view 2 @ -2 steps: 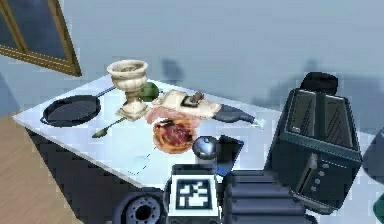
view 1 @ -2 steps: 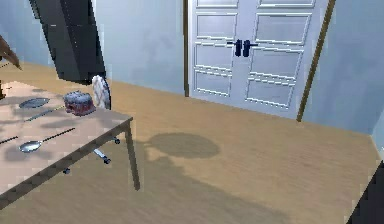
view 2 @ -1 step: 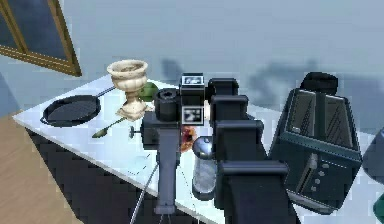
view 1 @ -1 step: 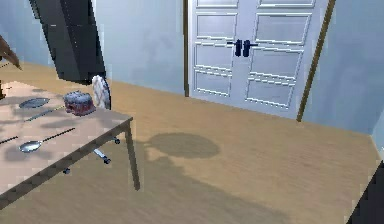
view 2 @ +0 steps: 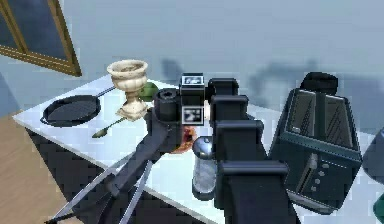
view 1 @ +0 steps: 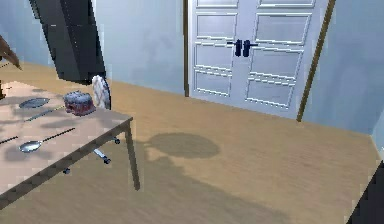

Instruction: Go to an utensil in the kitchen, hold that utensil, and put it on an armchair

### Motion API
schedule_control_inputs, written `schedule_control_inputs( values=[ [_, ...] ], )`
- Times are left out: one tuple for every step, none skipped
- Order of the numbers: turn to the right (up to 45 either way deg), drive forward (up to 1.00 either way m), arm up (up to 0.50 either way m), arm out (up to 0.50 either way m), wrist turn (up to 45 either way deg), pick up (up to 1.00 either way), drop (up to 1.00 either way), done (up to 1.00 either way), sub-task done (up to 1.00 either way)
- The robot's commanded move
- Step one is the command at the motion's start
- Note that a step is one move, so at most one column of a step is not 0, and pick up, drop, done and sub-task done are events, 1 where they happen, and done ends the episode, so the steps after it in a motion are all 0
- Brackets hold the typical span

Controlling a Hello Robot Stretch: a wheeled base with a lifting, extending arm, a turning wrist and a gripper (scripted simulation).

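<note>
One dark arm rises from bottom middle across the counter, claw angled toward lower left; we cannot tell whether it holds anything. A spoon-like utensil lies left of centre, beside the pan.

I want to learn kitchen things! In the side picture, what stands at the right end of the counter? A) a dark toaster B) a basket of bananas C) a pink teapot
A: a dark toaster with slots in its top stands on the white counter at the arm side view's right.
</note>
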Motion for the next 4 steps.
schedule_control_inputs(
  values=[
    [0.0,0.00,0.00,0.00,45.0,0.00,0.00,0.00,0.00],
    [0.0,0.00,0.00,0.00,45.0,0.00,0.00,0.00,0.00],
    [0.0,0.00,-0.14,0.00,0.0,0.00,0.00,0.00,0.00],
    [0.0,0.00,0.00,0.00,0.0,1.00,0.00,0.00,0.00]
  ],
)
